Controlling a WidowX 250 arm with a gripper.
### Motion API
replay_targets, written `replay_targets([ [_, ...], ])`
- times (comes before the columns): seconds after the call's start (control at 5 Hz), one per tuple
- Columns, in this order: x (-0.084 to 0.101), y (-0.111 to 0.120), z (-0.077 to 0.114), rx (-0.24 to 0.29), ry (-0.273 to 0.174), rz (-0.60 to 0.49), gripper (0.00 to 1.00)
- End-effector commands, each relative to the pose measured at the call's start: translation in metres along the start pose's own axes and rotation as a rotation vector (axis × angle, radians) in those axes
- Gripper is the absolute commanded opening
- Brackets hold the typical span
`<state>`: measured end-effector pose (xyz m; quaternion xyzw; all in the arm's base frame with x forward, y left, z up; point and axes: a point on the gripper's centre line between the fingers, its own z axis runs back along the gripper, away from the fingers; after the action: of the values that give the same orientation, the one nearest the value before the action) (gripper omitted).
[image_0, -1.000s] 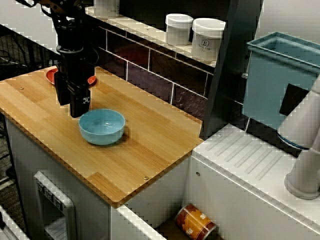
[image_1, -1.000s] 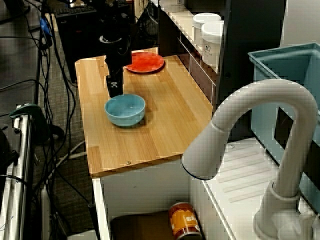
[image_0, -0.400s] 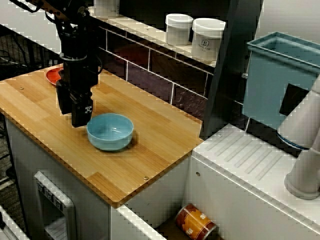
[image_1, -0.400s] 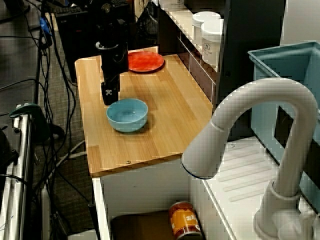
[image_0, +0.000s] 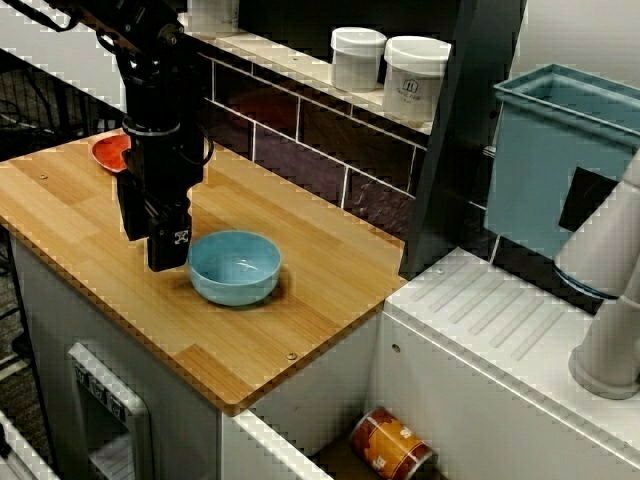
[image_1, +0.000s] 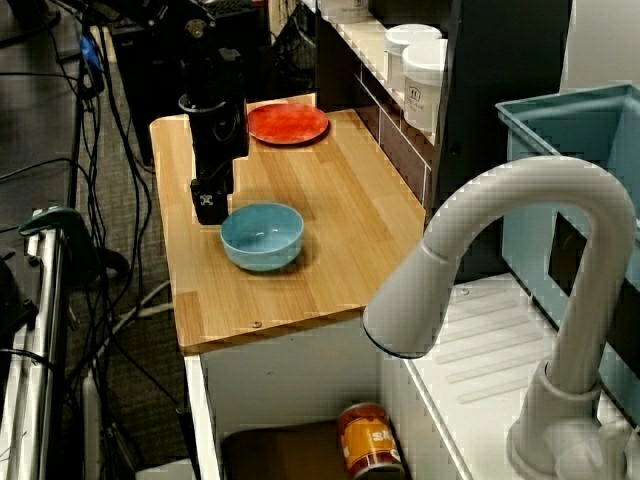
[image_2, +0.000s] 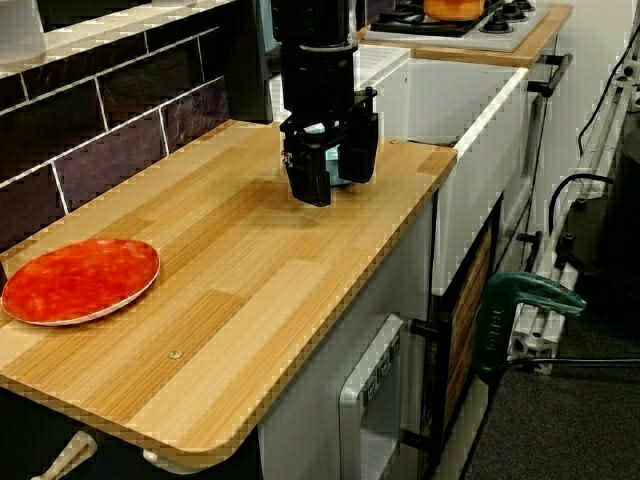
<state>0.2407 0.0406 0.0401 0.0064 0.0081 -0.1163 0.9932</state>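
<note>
Left to right, view facing the tiled wall: red plate (image_0: 108, 152) at the far left back of the wooden counter (image_0: 310, 300), partly hidden behind my arm (image_0: 155, 90). Next is my gripper (image_0: 168, 258), pointing straight down with its tips low at the counter. In the view along the counter from the plate end, my fingers (image_2: 308, 178) stand apart and clamp nothing (the teal showing through the gap is the bowl behind them). Then the blue bowl (image_0: 235, 267), upright on the counter roughly mid-board, its left rim just beside my gripper. Contact or hairline gap: can't tell from any view, though the bowl has shifted along with my gripper. Plate and bowl are well apart. Further right, two white jars (image_0: 358, 58) sit on the shelf above the tiles. After them come a dark upright post (image_0: 460, 130), a teal bin (image_0: 560, 160), and the white faucet (image_0: 610, 300) at the right edge. An orange can (image_0: 392, 445) lies on its side in the recess below the counter's right end.
</note>
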Motion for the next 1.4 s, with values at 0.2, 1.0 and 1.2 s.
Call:
replay_targets([
  [0.2, -0.007, -0.005, 0.02, 0.01, -0.044, -0.091, 1.0],
  [1.0, -0.01, -0.052, -0.005, 0.026, -0.067, -0.145, 1.0],
  [1.2, 0.007, -0.055, -0.012, 0.033, -0.057, -0.127, 1.0],
])
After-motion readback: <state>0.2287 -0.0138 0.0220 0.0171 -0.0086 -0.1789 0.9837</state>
